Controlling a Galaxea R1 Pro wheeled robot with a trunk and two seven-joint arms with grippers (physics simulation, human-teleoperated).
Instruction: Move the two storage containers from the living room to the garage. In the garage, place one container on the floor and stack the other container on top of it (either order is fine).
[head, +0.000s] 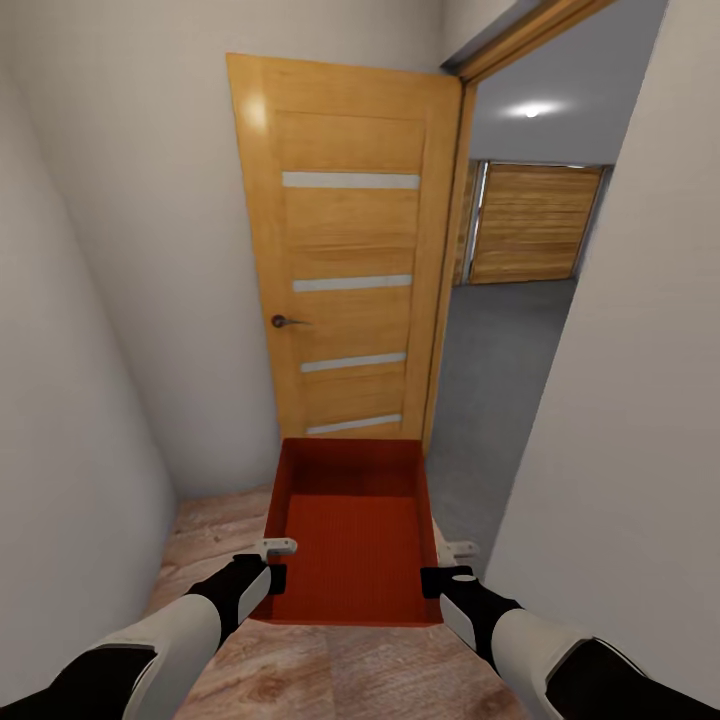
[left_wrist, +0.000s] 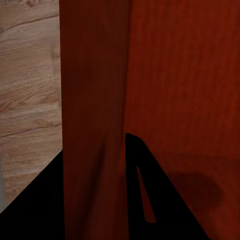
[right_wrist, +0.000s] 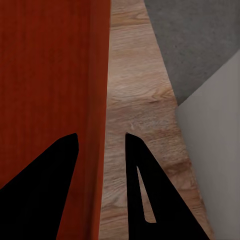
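The left gripper (head: 268, 563) and the right gripper (head: 447, 565) each clamp one side wall of one red-orange storage container (head: 352, 540), held above the wood-plank floor (head: 210, 530), just before one open honey-wood door (head: 345, 270) with four frosted strips; grey concrete floor (head: 495, 400) lies beyond the door.

I stand in a narrow passage between plain white walls (head: 90, 330). Under me lies a light wood-plank floor (head: 215, 525), its grain pale brown and swirled. Ahead, a honey-wood door (head: 345, 250) with four frosted strips and a dark lever handle (head: 281, 321) stands swung open against the left wall. Beside it, through the doorway, a dark grey concrete floor (head: 495, 400) stretches into a bare room. At its far end hangs a slatted wooden panel (head: 530, 222), and a ceiling light (head: 532, 110) glows above it.
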